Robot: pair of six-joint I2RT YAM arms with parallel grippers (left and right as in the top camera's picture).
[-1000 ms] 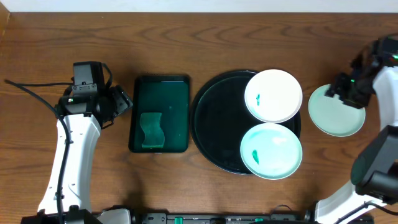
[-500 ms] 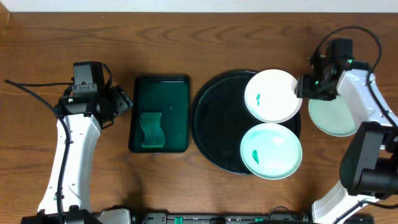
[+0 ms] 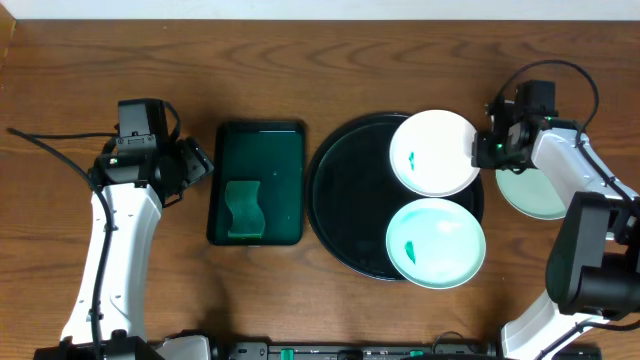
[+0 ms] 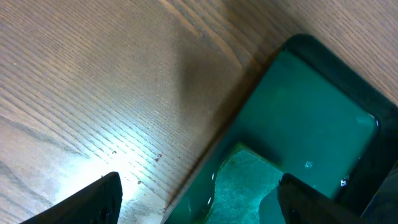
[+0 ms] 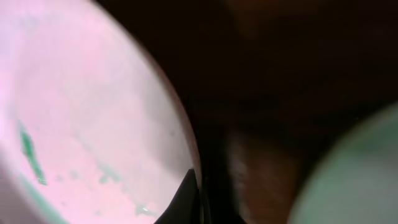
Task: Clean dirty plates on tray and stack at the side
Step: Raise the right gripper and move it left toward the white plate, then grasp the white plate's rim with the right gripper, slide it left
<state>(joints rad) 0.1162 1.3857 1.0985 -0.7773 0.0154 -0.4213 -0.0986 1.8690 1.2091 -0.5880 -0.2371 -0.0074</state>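
R gripper [image 3: 487, 150]: jaws pressed together, pinching the right rim of the upper plate [image 3: 435, 152]; wrist view shows the tips meeting right at that rim.
R room: tight. Gripper sits between upper plate and third plate [image 3: 545, 195], w/ its arm crossing over the third plate.
Upper plate: white, small green smear left of centre, lies on the black tray [image 3: 350, 200] at top right, overhanging the raised rim.
Lower plate [image 3: 436, 243]: mint, green smear, on the tray's lower right, just below upper plate, nearly touching it.
Third plate: mint, off the tray, on the table [image 3: 300, 60] just beside the tray's right edge.
Tray room: bare black floor left of both plates.
L gripper [image 4: 199, 193]: spread wide, holding nothing, over the left edge of the green tray [image 3: 258, 150]; sponge [image 3: 243, 210] lies in that tray's near part.
Vs 1 s ago: R gripper was part-open over third plate's right side; it has come left and closed. Upper plate sits slightly further left. L arm unchanged.
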